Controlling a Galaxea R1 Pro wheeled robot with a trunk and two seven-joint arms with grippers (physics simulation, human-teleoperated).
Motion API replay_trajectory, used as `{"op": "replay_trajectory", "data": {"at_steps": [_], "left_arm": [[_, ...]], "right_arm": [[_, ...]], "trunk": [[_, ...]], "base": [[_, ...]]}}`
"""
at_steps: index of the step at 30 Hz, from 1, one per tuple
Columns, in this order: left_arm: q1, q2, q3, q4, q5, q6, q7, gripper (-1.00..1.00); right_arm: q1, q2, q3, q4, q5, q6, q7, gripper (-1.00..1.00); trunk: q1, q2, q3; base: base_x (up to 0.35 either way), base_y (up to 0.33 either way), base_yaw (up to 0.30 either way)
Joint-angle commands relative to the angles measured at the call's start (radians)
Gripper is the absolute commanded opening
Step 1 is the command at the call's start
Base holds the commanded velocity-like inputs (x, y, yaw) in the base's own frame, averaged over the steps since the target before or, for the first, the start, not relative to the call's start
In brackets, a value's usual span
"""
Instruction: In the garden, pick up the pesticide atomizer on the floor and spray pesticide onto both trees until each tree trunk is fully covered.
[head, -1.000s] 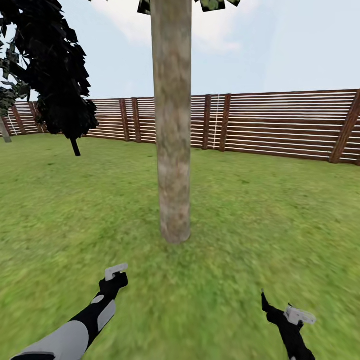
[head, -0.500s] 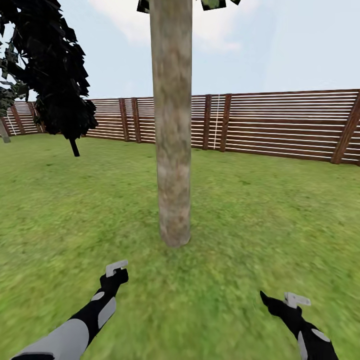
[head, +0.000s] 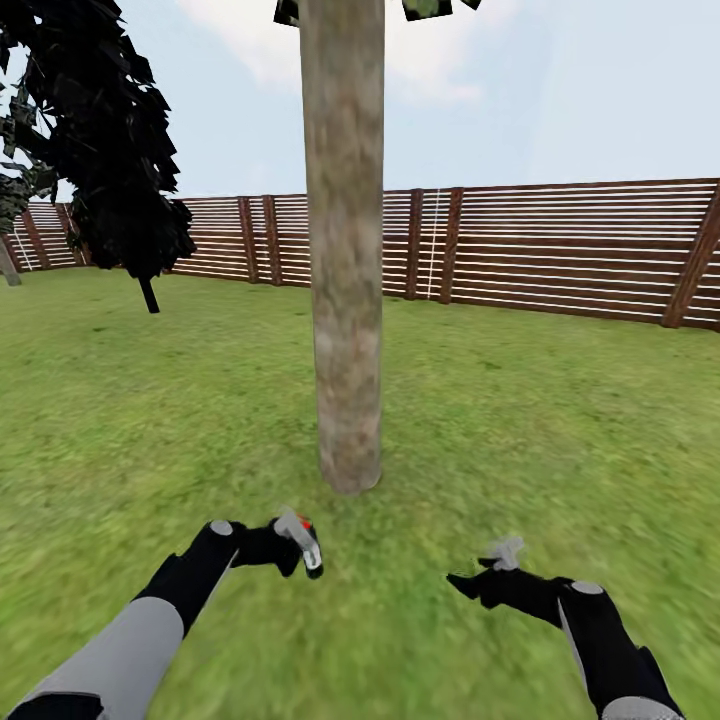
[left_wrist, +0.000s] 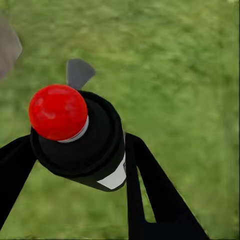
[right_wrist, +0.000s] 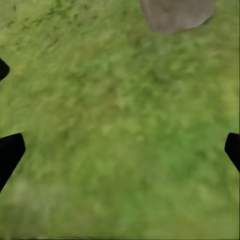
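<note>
Item: small near-black pesticide atomizer (left_wrist: 82, 142) with red cap, clamped between my left gripper (head: 290, 545) fingers, right gripper (right_wrist: 120, 150) spread wide and empty; risk: nozzle misaimed, spray missing the grey-brown mottled tree trunk (head: 345, 260) just beyond my fingertips.

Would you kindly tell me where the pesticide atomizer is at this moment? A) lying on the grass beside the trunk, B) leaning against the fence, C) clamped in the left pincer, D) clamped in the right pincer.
C: the left wrist view shows the dark pesticide atomizer clamped between the left pincer fingers, while the right pincer is spread open over bare grass.
</note>
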Motion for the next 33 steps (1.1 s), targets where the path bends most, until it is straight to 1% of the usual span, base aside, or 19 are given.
{"op": "replay_trajectory", "data": {"at_steps": [1, 2, 3, 4, 6, 7, 9, 11, 12, 13, 14, 15, 16, 17, 19, 21, 24, 29, 33], "left_arm": [[-0.005, 0.000, 0.001, -0.001, -0.067, 0.000, -0.088, -1.00], [-0.007, 0.000, 0.001, -0.002, -0.099, 0.001, -0.132, -1.00], [-0.008, 0.000, 0.001, -0.002, -0.121, 0.000, -0.171, -1.00], [-0.009, 0.001, 0.001, -0.001, -0.135, -0.001, -0.205, -1.00], [-0.009, 0.007, 0.001, -0.002, -0.150, -0.005, -0.276, -1.00], [-0.010, 0.012, 0.000, -0.002, -0.154, -0.012, -0.313, -1.00], [-0.010, 0.020, 0.000, -0.002, -0.159, -0.025, -0.367, -1.00], [-0.010, 0.023, -0.009, -0.002, -0.176, -0.032, -0.393, -1.00], [-0.010, 0.023, -0.023, -0.002, -0.224, -0.033, -0.401, -1.00], [-0.010, 0.022, -0.029, -0.002, -0.262, -0.034, -0.407, -1.00], [-0.010, 0.020, -0.033, -0.002, -0.303, -0.034, -0.419, -1.00], [-0.010, 0.018, -0.037, -0.003, -0.344, -0.034, -0.441, -1.00], [-0.011, 0.018, -0.038, -0.007, -0.366, -0.034, -0.457, -1.00], [-0.011, 0.017, -0.039, -0.014, -0.377, -0.034, -0.465, -1.00], [-0.011, 0.017, -0.040, -0.022, -0.385, -0.033, -0.471, -1.00], [-0.011, 0.007, -0.040, -0.024, -0.388, -0.031, -0.474, -1.00], [-0.022, -0.020, -0.040, -0.025, -0.391, -0.030, -0.478, -1.00], [-0.032, -0.067, -0.042, -0.025, -0.393, -0.029, -0.483, -1.00], [-0.045, -0.095, -0.043, -0.026, -0.394, -0.028, -0.484, -1.00]], "right_arm": [[-0.003, 0.000, 0.026, -0.003, 0.001, 0.003, 0.054, 1.00], [-0.009, 0.000, 0.050, -0.006, 0.001, 0.004, 0.086, 1.00], [-0.013, 0.001, 0.077, -0.009, 0.001, 0.004, 0.115, 1.00], [-0.016, 0.001, 0.098, -0.011, 0.001, 0.005, 0.139, 1.00], [-0.019, 0.001, 0.122, -0.015, 0.000, 0.006, 0.175, 1.00], [-0.019, 0.001, 0.128, -0.019, 0.000, 0.007, 0.188, -1.00], [-0.020, 0.001, 0.136, -0.033, 0.000, 0.007, 0.204, -1.00], [-0.021, 0.003, 0.140, -0.041, 0.000, 0.007, 0.212, -1.00], [-0.021, 0.005, 0.154, -0.044, 0.000, 0.007, 0.214, -1.00], [-0.021, 0.005, 0.174, -0.045, 0.000, 0.007, 0.215, -1.00], [-0.021, 0.005, 0.203, -0.046, 0.000, 0.007, 0.216, -1.00], [-0.021, 0.005, 0.245, -0.047, 0.000, 0.007, 0.216, -1.00], [-0.021, 0.006, 0.270, -0.047, 0.000, 0.007, 0.216, -1.00], [-0.021, 0.007, 0.284, -0.048, 0.000, 0.007, 0.217, -1.00], [-0.021, 0.009, 0.294, -0.050, 0.000, 0.007, 0.219, -1.00], [-0.021, 0.012, 0.297, -0.086, -0.001, 0.007, 0.249, -1.00], [-0.021, 0.013, 0.299, -0.135, -0.001, 0.007, 0.289, -1.00], [-0.021, 0.015, 0.300, -0.141, -0.001, 0.007, 0.295, -1.00], [-0.021, 0.034, 0.309, -0.142, -0.001, 0.007, 0.295, -1.00]], "trunk": [[0.000, 0.000, 0.000], [0.000, 0.000, 0.000], [0.000, 0.000, 0.000], [0.000, 0.000, 0.000], [0.000, 0.000, 0.000], [0.000, 0.000, 0.000], [0.000, 0.000, 0.000], [0.000, 0.000, 0.000], [0.000, 0.000, 0.000], [0.000, 0.000, 0.000], [0.000, 0.000, 0.000], [0.000, 0.000, 0.000], [0.000, 0.000, 0.000], [0.000, 0.000, 0.000], [0.000, 0.000, 0.000], [0.000, 0.000, 0.000], [0.000, 0.000, 0.000], [0.000, 0.000, 0.000], [0.000, 0.000, 0.000]], "base": [[0.000, 0.000, 0.000], [0.000, 0.000, 0.000], [0.000, 0.000, 0.000], [0.000, 0.000, 0.000], [0.000, 0.000, 0.000], [0.000, 0.000, 0.000], [0.000, 0.000, 0.000], [0.000, 0.000, 0.000], [0.000, 0.000, 0.000], [0.000, 0.000, 0.000], [0.000, 0.000, 0.000], [0.000, 0.000, 0.000], [0.000, 0.000, 0.000], [0.000, 0.000, 0.000], [0.000, 0.000, 0.000], [0.000, 0.000, 0.000], [0.000, 0.000, 0.000], [0.000, 0.000, 0.000], [0.000, 0.000, 0.000]]}}
